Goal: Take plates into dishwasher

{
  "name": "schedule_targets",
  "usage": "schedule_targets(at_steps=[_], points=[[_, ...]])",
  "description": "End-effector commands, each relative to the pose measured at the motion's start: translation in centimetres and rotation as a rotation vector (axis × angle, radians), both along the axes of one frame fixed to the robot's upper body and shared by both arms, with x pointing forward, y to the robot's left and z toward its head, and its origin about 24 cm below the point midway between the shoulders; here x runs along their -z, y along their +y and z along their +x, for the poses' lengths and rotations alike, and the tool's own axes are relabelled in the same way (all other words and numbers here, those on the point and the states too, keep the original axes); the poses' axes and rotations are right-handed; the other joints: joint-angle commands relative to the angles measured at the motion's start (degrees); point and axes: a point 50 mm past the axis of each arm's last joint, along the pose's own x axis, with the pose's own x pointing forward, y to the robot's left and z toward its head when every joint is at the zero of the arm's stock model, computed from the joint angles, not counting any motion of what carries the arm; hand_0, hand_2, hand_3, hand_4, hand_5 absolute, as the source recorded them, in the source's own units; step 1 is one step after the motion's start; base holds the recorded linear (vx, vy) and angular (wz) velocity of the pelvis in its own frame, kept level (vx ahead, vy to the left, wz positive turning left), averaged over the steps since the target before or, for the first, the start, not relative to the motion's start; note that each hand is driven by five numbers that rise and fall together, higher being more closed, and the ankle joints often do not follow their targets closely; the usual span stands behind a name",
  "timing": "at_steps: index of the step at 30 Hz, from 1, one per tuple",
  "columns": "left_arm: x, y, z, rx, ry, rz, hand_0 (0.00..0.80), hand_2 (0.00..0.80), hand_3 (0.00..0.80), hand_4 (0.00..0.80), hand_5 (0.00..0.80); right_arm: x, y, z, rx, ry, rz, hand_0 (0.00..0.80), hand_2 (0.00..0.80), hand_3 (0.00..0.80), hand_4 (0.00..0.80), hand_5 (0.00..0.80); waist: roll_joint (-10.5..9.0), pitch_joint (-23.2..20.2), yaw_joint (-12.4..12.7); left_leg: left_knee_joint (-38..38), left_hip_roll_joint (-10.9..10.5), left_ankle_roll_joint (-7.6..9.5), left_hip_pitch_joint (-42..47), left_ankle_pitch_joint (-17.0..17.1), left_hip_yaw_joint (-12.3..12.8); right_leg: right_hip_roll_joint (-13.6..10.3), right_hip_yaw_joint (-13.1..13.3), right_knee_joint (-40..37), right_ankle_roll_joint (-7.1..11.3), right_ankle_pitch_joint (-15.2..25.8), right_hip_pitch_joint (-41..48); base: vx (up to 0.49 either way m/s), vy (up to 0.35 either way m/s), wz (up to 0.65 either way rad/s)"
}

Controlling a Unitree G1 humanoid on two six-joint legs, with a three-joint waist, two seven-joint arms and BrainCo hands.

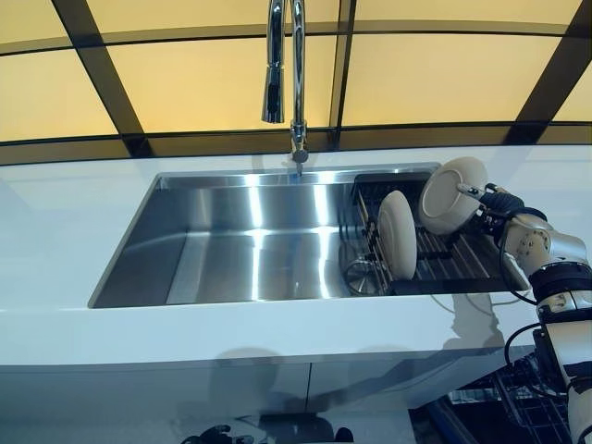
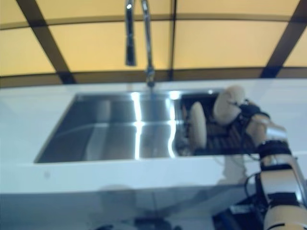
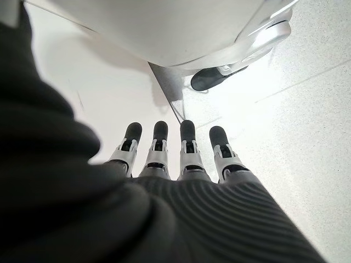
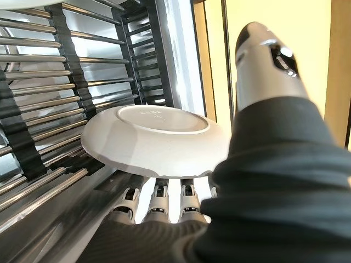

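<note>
A cream plate [image 1: 450,194] is tilted up over the back right of the black drying rack [image 1: 453,264], which sits in the right end of the sink. My right hand [image 1: 499,205] is open at this plate. In the right wrist view the plate [image 4: 153,139] lies between my fingers [image 4: 159,200] beneath it and my thumb [image 4: 263,55] above its rim. A second cream plate [image 1: 398,234] stands on edge at the rack's left end. My left hand [image 3: 186,159] shows best in its wrist view, low over the floor, fingers straight and holding nothing.
The steel sink [image 1: 250,240] is set in a white counter [image 1: 55,222], with a tall chrome faucet [image 1: 296,74] behind it. A round drain strainer [image 1: 363,275] lies by the rack. A dark wire basket [image 1: 527,398] shows below the counter at the lower right.
</note>
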Motion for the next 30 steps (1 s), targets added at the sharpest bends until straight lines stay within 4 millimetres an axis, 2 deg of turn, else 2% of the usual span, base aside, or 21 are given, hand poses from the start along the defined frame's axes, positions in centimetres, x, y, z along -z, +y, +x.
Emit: schedule_targets(at_steps=[1,30], points=[[-0.27,0.27,1.17,0.075,-0.019,0.022,0.0,0.0,0.0,0.0,0.0,-2.3,1.25,1.46,-0.017,-0.057,-0.046,0.0,0.0,0.0,0.0,0.0,-3.21,-0.6,1.8,0.7,-0.6,0.61,-2.3,1.8,1.6,-1.8,1.3,2.0,1.99,-3.6,3.7,0.0,0.0,0.0],[-0.21,-0.05,1.21,0.073,-0.018,0.015,0.0,0.0,0.0,0.0,0.0,-3.12,0.32,1.17,0.189,-0.138,-0.092,0.0,0.0,0.0,0.0,0.0,-2.99,-0.5,1.7,0.6,-0.5,0.58,-2.0,1.6,2.1,-2.1,1.4,1.7,2.26,-3.3,3.8,0.0,0.0,0.0]])
